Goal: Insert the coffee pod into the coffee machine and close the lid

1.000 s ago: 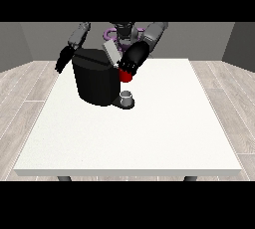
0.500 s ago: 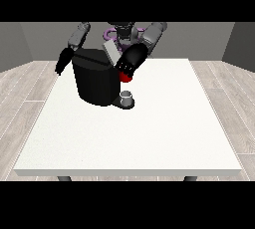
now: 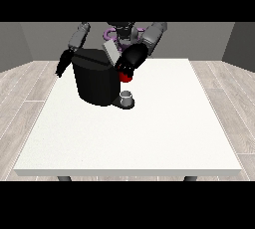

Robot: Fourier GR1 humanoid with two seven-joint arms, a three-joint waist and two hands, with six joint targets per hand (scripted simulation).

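Mostly, a white table (image 3: 149, 143) over grey plank floor (image 3: 22, 98).

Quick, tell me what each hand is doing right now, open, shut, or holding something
Hand at the view's right: at the coffee machine, fingers cannot be told.
Hand at the view's left: beside the machine, fingers cannot be told.

Table (image 3: 149, 133): plain white top, dark legs near edge. Coffee machine (image 3: 94, 81), left of centre: black body, pale grey lid (image 3: 112, 53) on top. Red thing at the machine (image 3: 126, 77), right side. Small grey cup (image 3: 127, 96) on black base at the machine's near right. Both hands black: left (image 3: 62, 64), right (image 3: 130, 59). Robot's arms grey, w/ purple bits at torso. Floor (image 3: 25, 93): pale grey-brown planks. Walls dark grey.
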